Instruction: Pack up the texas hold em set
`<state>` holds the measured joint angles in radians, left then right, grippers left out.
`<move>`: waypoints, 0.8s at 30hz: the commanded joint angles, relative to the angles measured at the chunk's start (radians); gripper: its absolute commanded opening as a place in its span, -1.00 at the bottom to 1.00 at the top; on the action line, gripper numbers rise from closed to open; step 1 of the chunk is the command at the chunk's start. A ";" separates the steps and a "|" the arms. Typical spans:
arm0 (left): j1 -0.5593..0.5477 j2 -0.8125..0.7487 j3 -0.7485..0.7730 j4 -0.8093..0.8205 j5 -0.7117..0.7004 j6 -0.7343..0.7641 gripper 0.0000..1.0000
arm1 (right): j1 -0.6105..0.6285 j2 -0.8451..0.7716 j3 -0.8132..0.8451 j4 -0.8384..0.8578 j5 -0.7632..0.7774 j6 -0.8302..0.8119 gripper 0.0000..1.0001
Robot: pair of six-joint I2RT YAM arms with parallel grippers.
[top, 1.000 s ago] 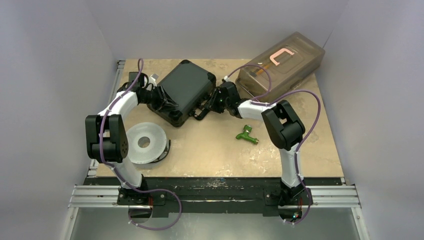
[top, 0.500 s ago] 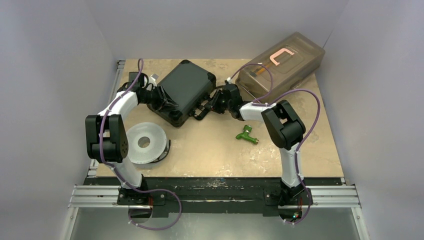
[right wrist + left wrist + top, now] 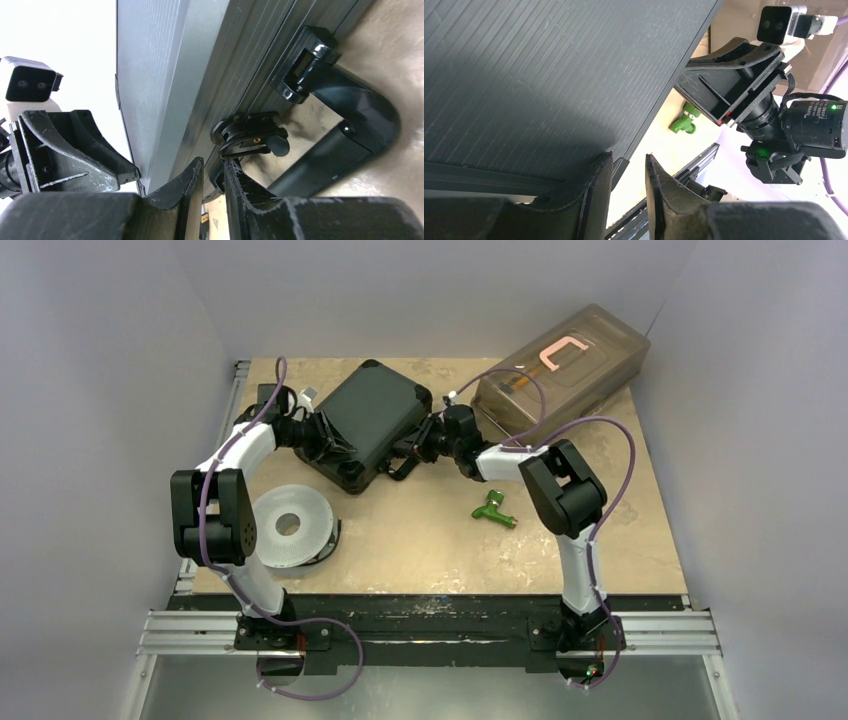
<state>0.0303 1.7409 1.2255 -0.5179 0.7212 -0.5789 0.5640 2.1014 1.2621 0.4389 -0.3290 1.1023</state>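
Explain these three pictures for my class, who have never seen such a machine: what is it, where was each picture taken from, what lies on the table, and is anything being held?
Two robot arms are bolted at the near edge of the table, each ending in a two-finger gripper. The wide picture looks down from above; the other two come from wrist cameras. On the table lie a closed black case, a translucent grey box, a green toy faucet and a white round disc. The left gripper sits at the case's edge; the right gripper at its latch, beside the handle. Both finger pairs are nearly closed; whether they pinch anything is unclear.
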 commanded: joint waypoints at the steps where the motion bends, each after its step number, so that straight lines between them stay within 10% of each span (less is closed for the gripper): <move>1: -0.013 0.017 -0.047 -0.072 -0.086 0.057 -0.39 | 0.009 0.063 0.043 0.035 -0.063 0.078 -0.55; 24: -0.015 0.020 -0.048 -0.071 -0.089 0.056 -0.39 | 0.002 0.008 0.214 -0.040 -0.053 -0.185 -0.41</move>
<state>0.0296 1.7405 1.2217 -0.5171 0.7284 -0.5789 0.5617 2.1715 1.3678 0.3634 -0.3840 0.9836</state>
